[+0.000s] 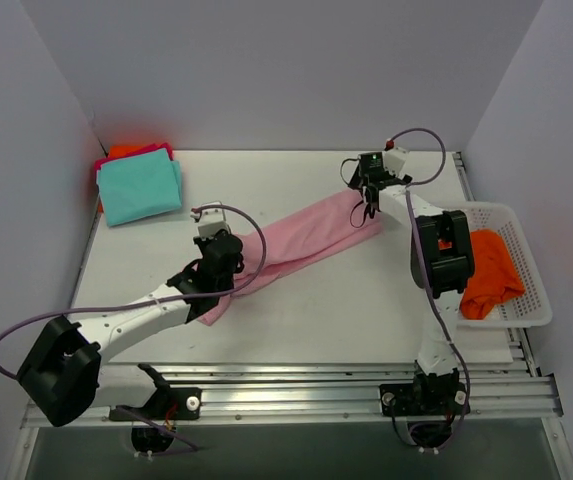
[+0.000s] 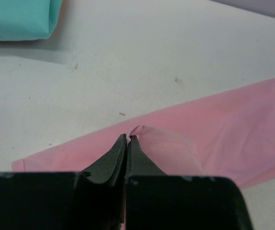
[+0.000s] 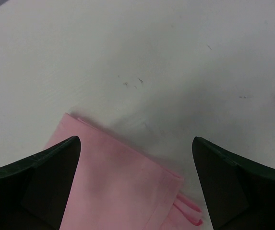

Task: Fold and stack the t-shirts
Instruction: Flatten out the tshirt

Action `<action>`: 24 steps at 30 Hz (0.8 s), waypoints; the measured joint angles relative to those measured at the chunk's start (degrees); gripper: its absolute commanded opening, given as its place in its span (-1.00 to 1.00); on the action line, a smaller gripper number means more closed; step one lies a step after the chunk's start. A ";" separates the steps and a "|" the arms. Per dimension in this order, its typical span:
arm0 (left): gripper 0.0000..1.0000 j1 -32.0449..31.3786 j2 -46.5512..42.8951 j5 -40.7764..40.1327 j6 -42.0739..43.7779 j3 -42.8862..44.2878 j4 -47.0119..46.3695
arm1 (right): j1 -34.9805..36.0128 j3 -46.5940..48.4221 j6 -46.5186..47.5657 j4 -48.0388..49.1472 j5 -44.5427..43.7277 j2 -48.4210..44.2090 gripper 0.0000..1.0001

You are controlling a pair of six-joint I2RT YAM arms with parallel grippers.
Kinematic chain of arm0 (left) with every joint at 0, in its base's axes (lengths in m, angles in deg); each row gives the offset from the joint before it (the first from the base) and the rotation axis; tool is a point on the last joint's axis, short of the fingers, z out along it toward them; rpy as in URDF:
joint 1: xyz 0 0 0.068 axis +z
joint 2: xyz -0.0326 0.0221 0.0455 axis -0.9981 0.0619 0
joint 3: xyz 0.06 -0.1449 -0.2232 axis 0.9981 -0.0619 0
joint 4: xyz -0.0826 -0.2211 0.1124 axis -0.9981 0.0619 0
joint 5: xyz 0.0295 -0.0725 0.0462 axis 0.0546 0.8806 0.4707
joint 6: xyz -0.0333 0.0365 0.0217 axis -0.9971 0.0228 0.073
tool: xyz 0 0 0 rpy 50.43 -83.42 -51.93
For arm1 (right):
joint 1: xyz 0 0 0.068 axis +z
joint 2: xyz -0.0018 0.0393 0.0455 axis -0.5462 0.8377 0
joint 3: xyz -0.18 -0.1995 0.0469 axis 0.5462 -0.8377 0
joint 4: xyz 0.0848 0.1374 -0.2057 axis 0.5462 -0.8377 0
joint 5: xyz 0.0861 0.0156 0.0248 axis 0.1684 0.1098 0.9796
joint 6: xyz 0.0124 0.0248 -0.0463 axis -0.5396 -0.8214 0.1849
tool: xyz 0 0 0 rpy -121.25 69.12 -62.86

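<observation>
pink t-shirt (image 1: 306, 240) lay in a diagonal strip on tabletop (image 1: 316, 320) | left fingers (image 2: 112, 160) clenched on its near end | right fingers (image 3: 46, 177) hung released over far corner | judged: far grasp needed every layer pinched, cloth kept taut

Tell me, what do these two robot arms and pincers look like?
The left arm and right arm are slim white links with black joints, a grey-lilac cable looping along each. The left gripper and right gripper have two black tapering wedge fingers apiece.

No readable text, labels or numbers anywhere.
</observation>
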 measured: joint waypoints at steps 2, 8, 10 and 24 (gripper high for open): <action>-0.95 1.77 2.73 0.90 1.51 2.99 -1.09 | -0.13 -3.61 -1.11 0.76 0.04 -1.07 0.95; -0.95 5.49 8.39 5.09 4.24 8.76 -5.90 | -0.11 -13.66 -4.33 1.49 0.04 -5.11 0.89; -0.95 6.10 10.80 6.21 4.68 10.43 -6.67 | -0.11 -15.52 -5.22 1.60 0.02 -6.40 0.85; -0.95 6.91 15.34 10.01 5.35 11.65 -8.24 | -0.15 -16.26 -7.08 3.19 -0.90 -7.50 -0.03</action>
